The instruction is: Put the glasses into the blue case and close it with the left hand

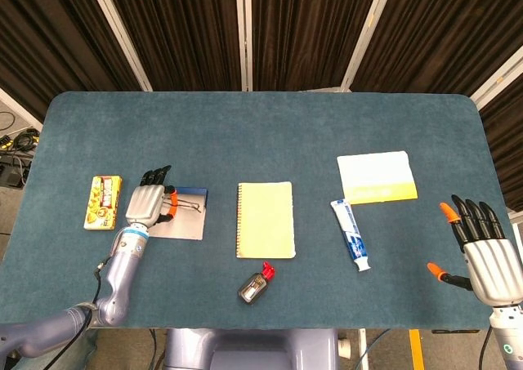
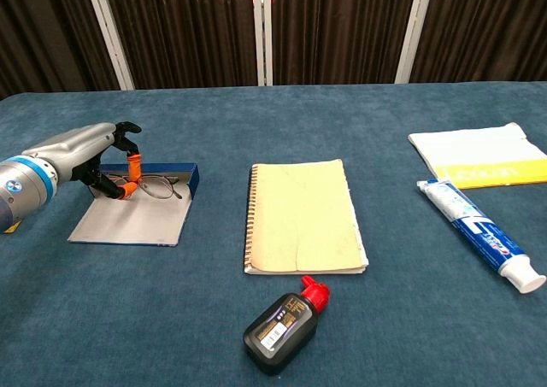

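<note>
Glasses (image 2: 154, 184) lay pinched in the left hand (image 2: 109, 161) over the far end of the open case (image 2: 137, 211) at the table's left, so lowering them flat before letting go seemed wise, while the right hand (image 1: 484, 247) hovered spread, empty.

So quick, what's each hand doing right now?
Left hand: pinching the glasses over the open blue case.
Right hand: open, fingers spread, holding nothing.
</note>
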Robot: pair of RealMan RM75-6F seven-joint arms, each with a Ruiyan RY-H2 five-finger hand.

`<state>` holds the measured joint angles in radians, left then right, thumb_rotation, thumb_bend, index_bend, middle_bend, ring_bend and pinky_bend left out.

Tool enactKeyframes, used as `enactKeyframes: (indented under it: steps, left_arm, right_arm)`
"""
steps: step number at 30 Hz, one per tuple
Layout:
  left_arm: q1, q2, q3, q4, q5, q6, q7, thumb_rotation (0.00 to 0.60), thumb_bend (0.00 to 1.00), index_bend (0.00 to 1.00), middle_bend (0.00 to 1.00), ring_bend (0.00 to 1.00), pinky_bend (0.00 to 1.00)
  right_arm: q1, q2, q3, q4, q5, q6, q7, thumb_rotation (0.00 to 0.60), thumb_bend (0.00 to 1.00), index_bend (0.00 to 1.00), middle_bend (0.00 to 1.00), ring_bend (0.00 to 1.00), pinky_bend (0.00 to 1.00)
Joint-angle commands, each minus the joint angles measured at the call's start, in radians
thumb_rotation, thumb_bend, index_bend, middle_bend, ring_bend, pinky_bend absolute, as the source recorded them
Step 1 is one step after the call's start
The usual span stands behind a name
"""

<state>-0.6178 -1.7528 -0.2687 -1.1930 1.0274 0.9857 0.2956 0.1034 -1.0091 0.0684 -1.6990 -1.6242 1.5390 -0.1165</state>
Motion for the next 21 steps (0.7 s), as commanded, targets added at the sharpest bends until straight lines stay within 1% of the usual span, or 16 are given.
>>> enactKeyframes:
  steps: [1, 2, 3, 5, 6, 8, 14, 21]
  left_arm:
    - [-0.002, -0.009, 0.0, 0.015, -0.005, 0.004, -0.002, 0.6, 0.41, 0.39, 0.0, 0.0, 0.0]
    - [-0.003, -0.013, 0.0, 0.022, -0.005, 0.007, -0.005, 0.6, 0.39, 0.31, 0.0, 0.0, 0.0]
    - [-0.003, -0.017, -0.001, 0.027, -0.003, 0.011, -0.012, 0.6, 0.34, 0.2, 0.0, 0.0, 0.0]
    - [-0.001, -0.023, 0.0, 0.039, 0.015, 0.027, -0.035, 0.6, 0.29, 0.06, 0.0, 0.0, 0.0]
    - [0.001, -0.025, 0.002, 0.045, 0.026, 0.034, -0.044, 0.6, 0.26, 0.02, 0.0, 0.0, 0.0]
    - [0.004, -0.024, 0.007, 0.048, 0.036, 0.044, -0.05, 0.6, 0.24, 0.0, 0.0, 0.0, 0.0]
    - [0.001, -0.007, 0.021, 0.03, 0.07, 0.052, -0.056, 0.6, 0.17, 0.0, 0.0, 0.0, 0.0]
    - [-0.025, -0.003, 0.025, 0.05, 0.049, -0.002, -0.025, 0.6, 0.16, 0.0, 0.0, 0.0, 0.0]
  right_arm:
    - [0.0, 0.0, 0.0, 0.0, 0.0, 0.0, 0.001, 0.6, 0.0, 0.0, 0.0, 0.0, 0.0]
    - [0.0, 0.0, 0.0, 0.0, 0.001, 0.0, 0.001, 0.6, 0.0, 0.0, 0.0, 0.0, 0.0]
    - [0.0, 0.0, 0.0, 0.001, 0.001, -0.001, 0.001, 0.6, 0.0, 0.0, 0.0, 0.0, 0.0]
    - [0.001, 0.0, 0.0, 0.001, 0.001, -0.001, 0.001, 0.6, 0.0, 0.0, 0.0, 0.0, 0.0]
    - [0.001, 0.0, 0.0, 0.001, 0.001, -0.001, 0.001, 0.6, 0.0, 0.0, 0.0, 0.0, 0.0]
    - [0.002, 0.0, 0.0, 0.002, 0.001, -0.002, 0.001, 0.6, 0.0, 0.0, 0.0, 0.0, 0.0]
    - [0.001, -0.001, -0.001, 0.0, 0.001, -0.001, -0.001, 0.6, 0.0, 0.0, 0.0, 0.0, 0.0]
    - [0.003, -0.002, 0.001, 0.002, 0.008, -0.007, -0.003, 0.6, 0.0, 0.0, 0.0, 0.0, 0.0]
